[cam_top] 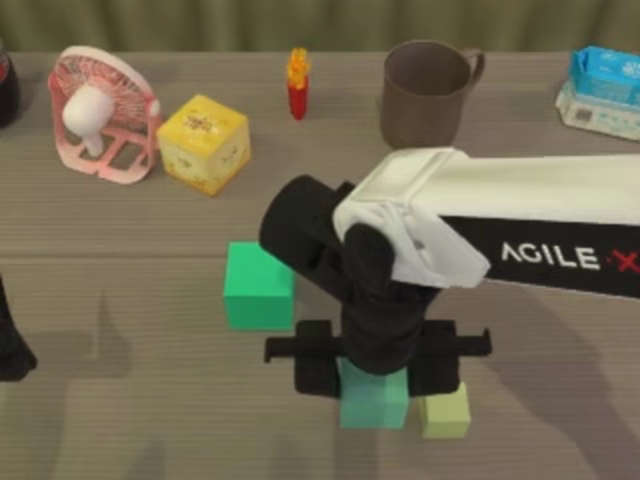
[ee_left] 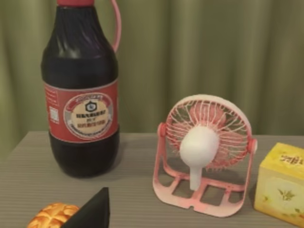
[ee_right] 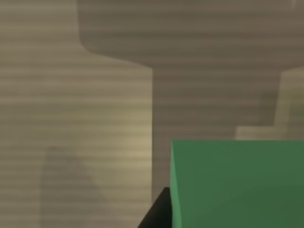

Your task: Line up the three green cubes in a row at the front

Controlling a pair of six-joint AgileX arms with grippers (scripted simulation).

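Top view: right claw [cam_top: 375,385] sits over the teal cube [cam_top: 373,398] at front, just beside the small pale cube [cam_top: 445,412]; grip unclear. Bright green cube [cam_top: 258,287] behind-left goes next. Left arm parked far left.

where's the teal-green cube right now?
In the top view the teal-green cube sits at the front of the table, right of centre, directly under the right gripper, with the small pale yellow-green cube just to its right.

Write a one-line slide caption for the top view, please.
Right gripper over the teal cube, beside the pale cube; bright green cube waits behind.
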